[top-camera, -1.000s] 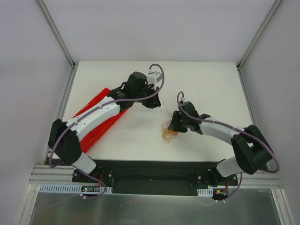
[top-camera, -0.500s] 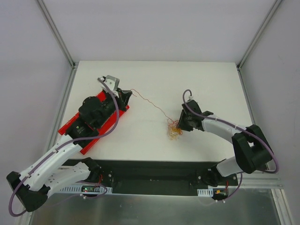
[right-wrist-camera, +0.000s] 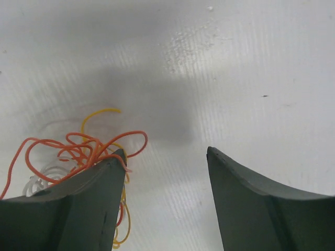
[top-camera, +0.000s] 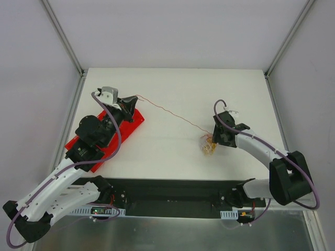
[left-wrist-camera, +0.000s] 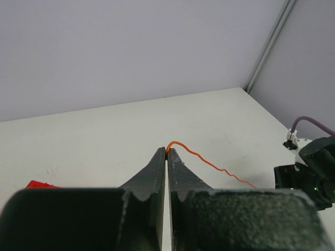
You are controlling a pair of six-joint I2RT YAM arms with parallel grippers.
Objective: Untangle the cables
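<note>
Leftward went my left gripper (left-wrist-camera: 167, 150), clamped on one orange cable (top-camera: 167, 111), stretching it from the clump (top-camera: 208, 145) on the tabletop (top-camera: 209, 89). My right gripper (right-wrist-camera: 166, 151) stood apart beside that clump. I judged the strand mid-extraction; next I had to pin the clump and pull on.

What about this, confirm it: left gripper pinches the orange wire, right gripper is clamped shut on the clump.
Wrong on the right gripper: the right wrist view shows its jaws open beside the clump. The left gripper does pinch the orange wire.
</note>
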